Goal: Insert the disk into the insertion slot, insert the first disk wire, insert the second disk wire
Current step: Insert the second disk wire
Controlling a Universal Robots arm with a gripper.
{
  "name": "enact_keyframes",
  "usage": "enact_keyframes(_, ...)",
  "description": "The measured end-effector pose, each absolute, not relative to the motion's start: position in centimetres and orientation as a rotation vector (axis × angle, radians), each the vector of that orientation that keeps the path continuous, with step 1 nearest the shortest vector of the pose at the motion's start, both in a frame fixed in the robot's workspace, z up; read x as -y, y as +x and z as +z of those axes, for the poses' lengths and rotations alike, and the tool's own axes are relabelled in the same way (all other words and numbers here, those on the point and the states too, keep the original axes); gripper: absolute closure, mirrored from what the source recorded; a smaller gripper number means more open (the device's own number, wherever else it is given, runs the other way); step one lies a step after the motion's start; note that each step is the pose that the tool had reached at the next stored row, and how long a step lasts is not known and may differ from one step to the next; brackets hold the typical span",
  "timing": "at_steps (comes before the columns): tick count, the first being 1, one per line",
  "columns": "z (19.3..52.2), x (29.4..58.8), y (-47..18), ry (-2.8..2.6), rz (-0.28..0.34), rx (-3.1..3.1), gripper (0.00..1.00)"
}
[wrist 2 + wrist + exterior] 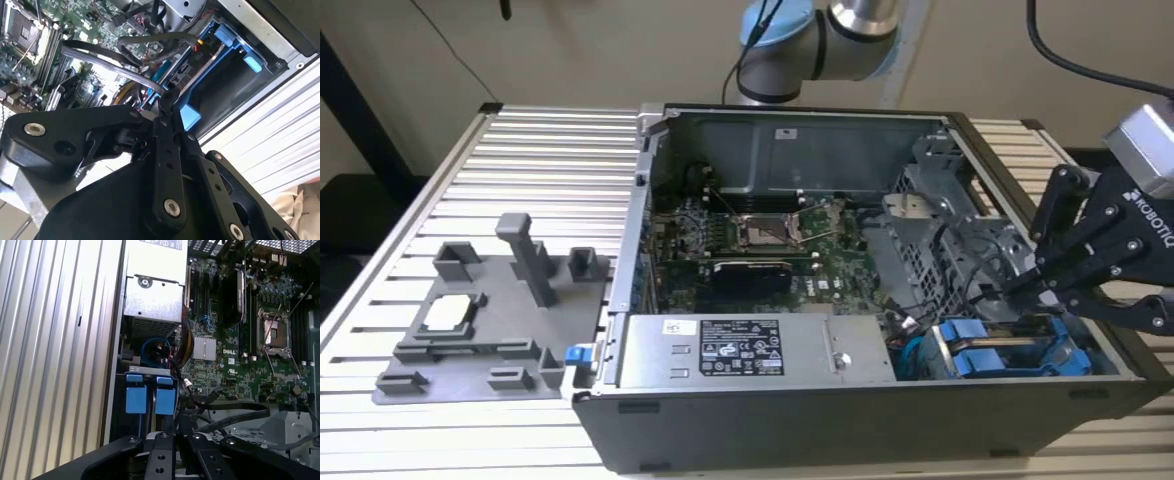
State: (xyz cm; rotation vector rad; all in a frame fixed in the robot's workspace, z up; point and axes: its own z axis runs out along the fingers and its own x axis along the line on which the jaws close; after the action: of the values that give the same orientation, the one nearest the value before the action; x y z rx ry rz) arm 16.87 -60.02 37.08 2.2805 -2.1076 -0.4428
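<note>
I see the hand [1047,290] over the open computer case [761,425] on the bench [520,160], at the exterior view's right. Its fingers [167,107] are closed on a grey wire [115,67] just above the drive bay. The disk [150,397], in its blue frame, sits in the insertion slot [1107,360] beside the power supply [734,350].

The blue-framed metal disk [1001,358] sat edge-up in the insertion slot [927,350], a narrow grey sheet-metal bay at the lower right of the exterior view, its two bright blue plastic tabs [150,399] side by side at lower centre of the first wrist view.
</note>
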Motion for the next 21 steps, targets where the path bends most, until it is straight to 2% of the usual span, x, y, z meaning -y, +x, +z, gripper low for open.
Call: enact_keyframes(21,35.8,60.0,16.7,2.267,-0.417,2.159,0.84)
